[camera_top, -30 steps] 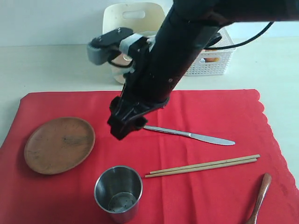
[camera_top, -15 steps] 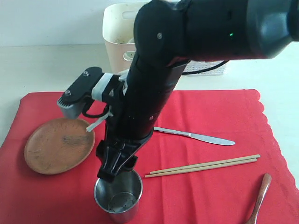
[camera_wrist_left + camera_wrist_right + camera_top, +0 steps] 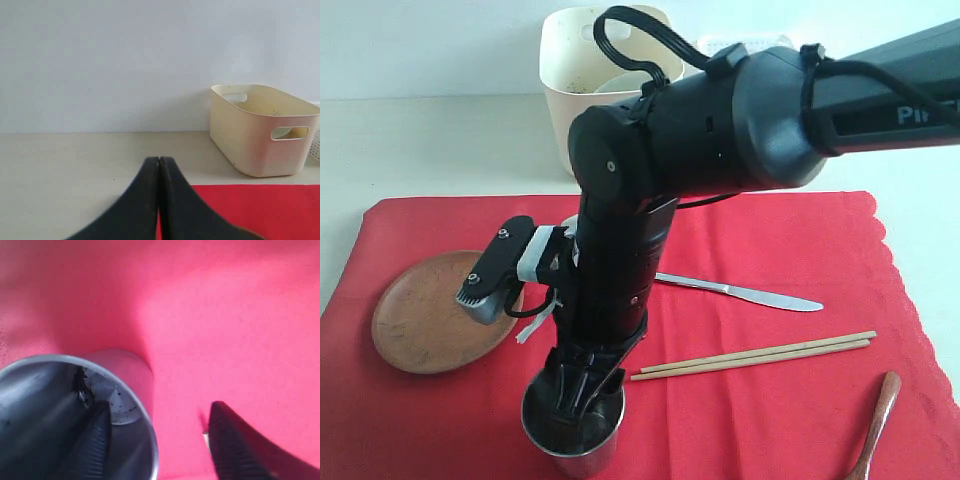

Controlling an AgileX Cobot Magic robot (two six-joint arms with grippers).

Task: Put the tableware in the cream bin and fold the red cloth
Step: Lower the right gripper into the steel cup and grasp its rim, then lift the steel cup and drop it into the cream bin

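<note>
the right gripper [image 3: 160, 440] reaches across to the steel cup [image 3: 570, 442], which stands upright at 7 o'clock on the red cloth [image 3: 770, 230]; its jaws stand apart and straddle the cup's wall, one finger [image 3: 92, 445] down inside the cup and the other on the outside above the fabric, with cloth showing between that outer finger and the steel, so nothing is clamped yet; this looks chosen so that closing pinches the thin wall and the cup lifts upright; the cup looks to hold nothing apart from the finger and some dark specks near its bottom.

the left gripper [image 3: 159, 167] hangs clear of the work with its jaws pressed together on nothing, likely parked out of the way; the cream bin [image 3: 565, 110] sits off the cloth at 12 o'clock, open side up; a pale rounded shape shows inside, too hidden by the arm to name.

the wooden plate [image 3: 415, 320] lies bare at 9 o'clock, just beside the cup; the table knife [image 3: 740, 291] lies near the centre, the chopsticks [image 3: 760, 353] side by side at 4 o'clock and the wooden spoon [image 3: 878, 415] at 5 o'clock; the cloth lies spread flat under them, so folding likely waits until they are binned.
</note>
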